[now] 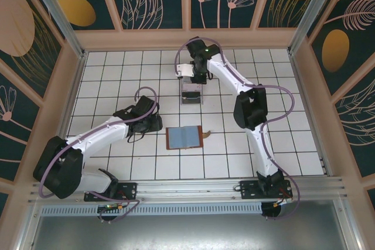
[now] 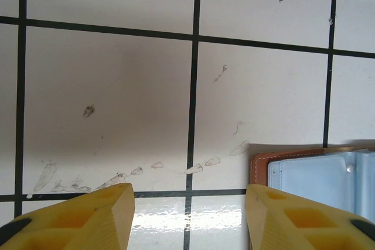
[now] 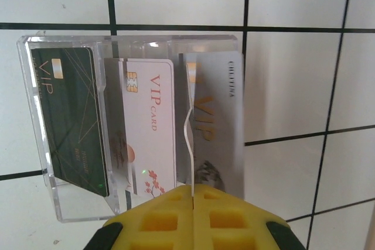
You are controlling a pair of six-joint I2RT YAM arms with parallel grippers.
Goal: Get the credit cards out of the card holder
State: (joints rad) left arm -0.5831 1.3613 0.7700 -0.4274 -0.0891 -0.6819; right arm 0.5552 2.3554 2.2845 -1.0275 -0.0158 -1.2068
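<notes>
Nearest you: the left pincer [image 2: 187, 221] is released, its fingers apart over bare tile with nothing between them. The card holder [image 1: 184, 137] lies open and flat on the bench [image 1: 117, 74], grey-blue inside up, just beside that pincer on its right. In the left wrist view its brown corner sits off the right fingertip, outside the jaws. Its long axis runs left to right across the bench, and the snap tab [image 1: 208, 134] juts from the end away from the left arm. You cannot tell from here whether any card remains in its pockets. Farther out, beyond the holder, stands the clear box [image 1: 191, 93], with the right pincer [image 1: 195, 76] at it. That pincer is clenched. The wrist view there shows three credit cards [image 3: 149, 127] upright in the box slots: a dark green card [image 3: 70, 115], a white one, and a grey card [image 3: 217, 121]. The grey card's lower edge runs down to the fingertips, and you cannot tell whether it is pinched or only close. Judgement: the left arm is the nearer to the holder. Any reach into it means shifting that pincer rightward and meeting the holder along its short side. The right arm would have to come back toward you from the box.
</notes>
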